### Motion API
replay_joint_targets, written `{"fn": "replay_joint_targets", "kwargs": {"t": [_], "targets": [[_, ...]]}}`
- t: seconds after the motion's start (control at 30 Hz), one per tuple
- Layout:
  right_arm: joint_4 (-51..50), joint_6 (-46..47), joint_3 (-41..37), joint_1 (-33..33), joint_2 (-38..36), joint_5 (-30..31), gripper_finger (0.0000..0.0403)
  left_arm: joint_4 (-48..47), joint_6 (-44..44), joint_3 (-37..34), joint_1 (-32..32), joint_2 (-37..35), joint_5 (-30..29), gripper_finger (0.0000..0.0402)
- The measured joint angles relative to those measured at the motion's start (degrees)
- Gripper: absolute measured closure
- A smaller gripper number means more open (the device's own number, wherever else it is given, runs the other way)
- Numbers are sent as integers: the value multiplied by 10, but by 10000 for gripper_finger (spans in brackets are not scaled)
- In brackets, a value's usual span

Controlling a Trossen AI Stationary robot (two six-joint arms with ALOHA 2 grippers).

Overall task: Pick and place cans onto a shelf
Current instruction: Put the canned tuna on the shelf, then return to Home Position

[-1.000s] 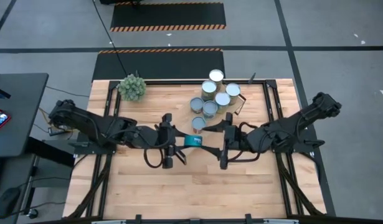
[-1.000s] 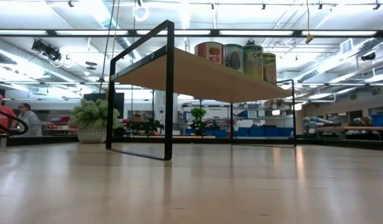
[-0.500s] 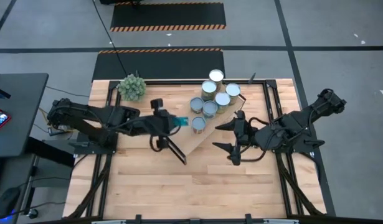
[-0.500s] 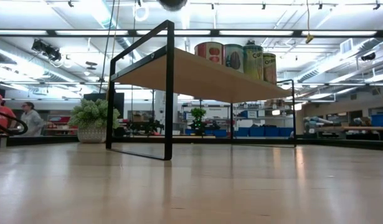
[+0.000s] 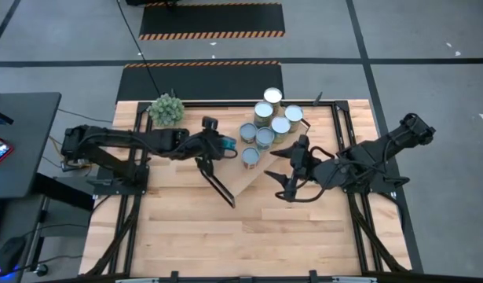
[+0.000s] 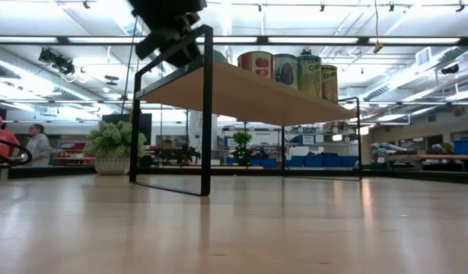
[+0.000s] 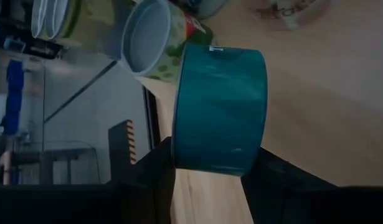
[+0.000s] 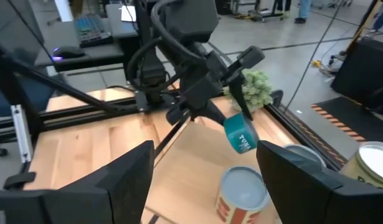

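Observation:
My left gripper [image 5: 220,147] is shut on a short teal can [image 7: 219,112] above the light-wood shelf [image 5: 243,182], near its left end frame [image 5: 217,182]. In the low view it shows dark above that frame [image 6: 169,27]. Several cans [image 5: 265,126] stand upright on their bases on the shelf board. One with a red and white label [image 8: 241,193] stands nearest the teal can. My right gripper [image 5: 280,170] is open and empty over the shelf's middle, right of the cans' near end. My left gripper pinches the teal can between its two fingers [image 7: 275,180], one on each flat end as it seems, with the round teal wall [image 7: 216,155] between them. The fingers come from the table's left, slanting down. The can lies on its side, lifted clear of the shelf board.
A bushy green plant [image 5: 166,110] stands at the table's far left corner. The shelf lies slantwise across the tabletop, and black rails [image 5: 339,126] border the table. People show in the room behind [image 6: 5,141].
My left gripper has carried the teal can from the table's middle toward the far edge, up to the cans on the shelf. It now shows in the low view above the shelf's end frame. My right gripper has drawn back toward the table's right.

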Motion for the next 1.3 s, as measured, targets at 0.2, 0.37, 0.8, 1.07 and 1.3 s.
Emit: {"fn": "replay_joint_targets", "kwargs": {"t": [0.2, 0.37, 0.8, 1.07, 1.3], "targets": [[0, -1, 0, -16, 0, -1, 113, 11, 18, -3, 26, 0, 73, 243], [6, 3, 0, -19, 0, -2, 113, 4, 29, -4, 32, 7, 99, 215], [23, 6, 0, -19, 0, -2, 113, -16, -6, 24, 21, 17, 130, 102], [31, 10, 0, -19, 0, -2, 113, -17, -63, 60, 28, 17, 111, 133], [42, 10, 0, -19, 0, -2, 113, -50, -170, 92, 56, 18, 216, 155]]}}
